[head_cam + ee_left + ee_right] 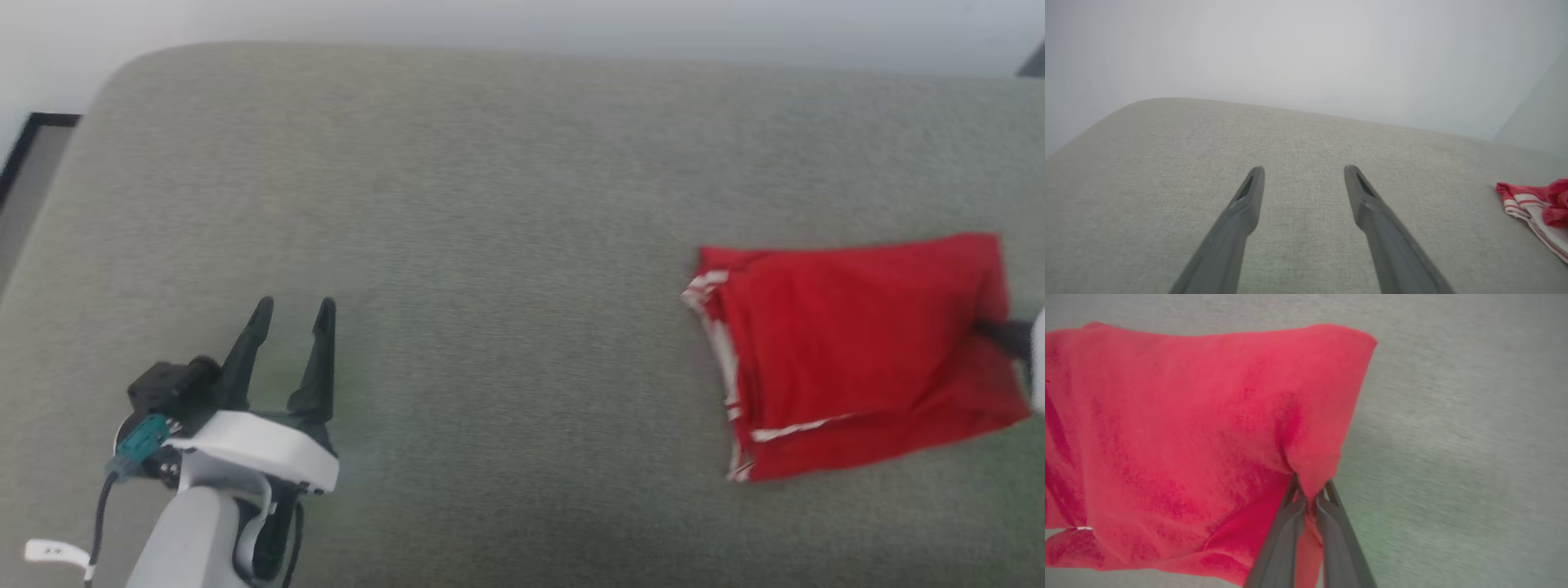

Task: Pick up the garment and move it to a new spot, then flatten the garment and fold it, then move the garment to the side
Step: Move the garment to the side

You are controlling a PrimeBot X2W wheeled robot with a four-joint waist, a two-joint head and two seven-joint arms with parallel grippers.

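There is one garment [849, 351], at the right of the head view, and one grey table top across the frame. There are two grippers: one left gripper [295, 304] at lower left and one right gripper [1310, 486] at its wrist view's bottom middle. Each has two dark fingers [1249, 196], four altogether.

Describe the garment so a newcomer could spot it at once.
A wide grey table top spans the head view. Toward its right end lies a folded red shirt with white striped trim. Nothing else is red, and the right gripper pinches its edge.
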